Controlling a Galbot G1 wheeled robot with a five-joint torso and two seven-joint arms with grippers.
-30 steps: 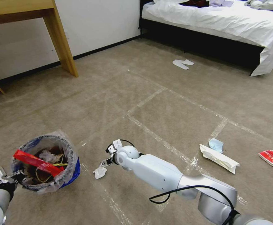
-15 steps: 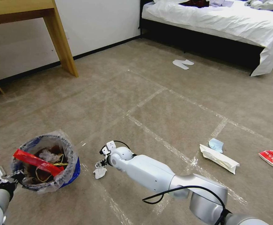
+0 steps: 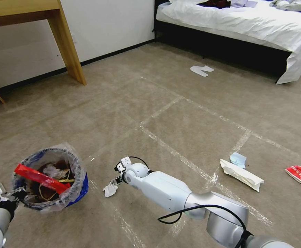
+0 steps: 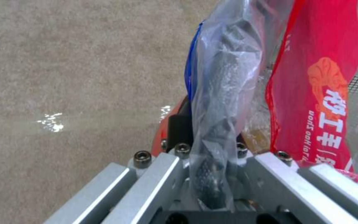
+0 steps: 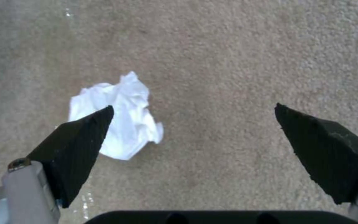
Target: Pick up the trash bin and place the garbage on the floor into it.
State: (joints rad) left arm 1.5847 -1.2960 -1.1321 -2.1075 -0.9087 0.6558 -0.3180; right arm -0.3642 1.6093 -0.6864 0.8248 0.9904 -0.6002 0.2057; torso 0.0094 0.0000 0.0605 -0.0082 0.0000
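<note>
Left tool (image 3: 14,197) clamped on trash bin (image 3: 50,179) rim and bag, bed (image 3: 247,20) cut off at frame edge

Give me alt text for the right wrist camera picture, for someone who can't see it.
The right end effector, fingers wide open, hangs just above a beige carpet with a crumpled white tissue lying by one fingertip, off centre between the two. The tissue rests on the carpet, not gripped.
</note>
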